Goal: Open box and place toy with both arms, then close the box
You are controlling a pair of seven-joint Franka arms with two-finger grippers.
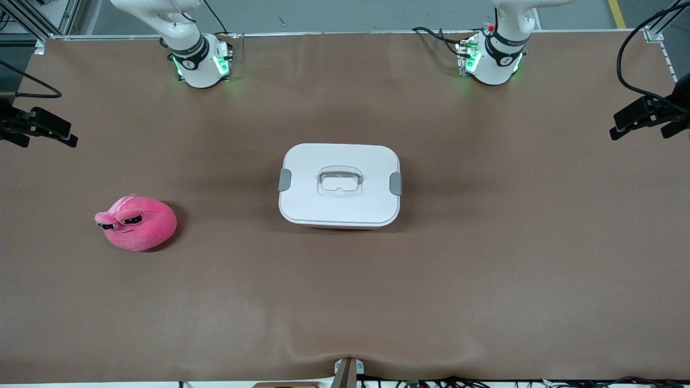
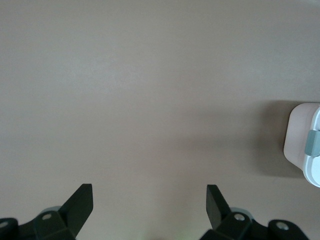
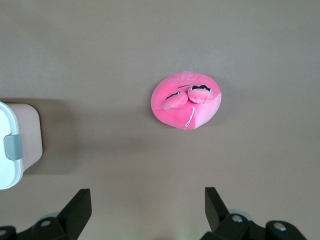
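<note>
Above the table, left gripper (image 2: 149,210): fingers spread wide, holding nothing, over bare table (image 1: 485,269) beside the box (image 1: 339,186).
Right gripper (image 3: 148,212): jaws equally wide, empty, over the table near the toy (image 1: 137,222).
Count: one box, one toy, two grippers.
Box: mid-table, white lid clipped on by two grey clips (image 1: 284,180).
Toy: pink plush, half-lidded eyes, well apart from the box, toward the right arm's end.

Brown table cover (image 1: 485,280) – black clamp arms (image 1: 38,126) at both ends.
</note>
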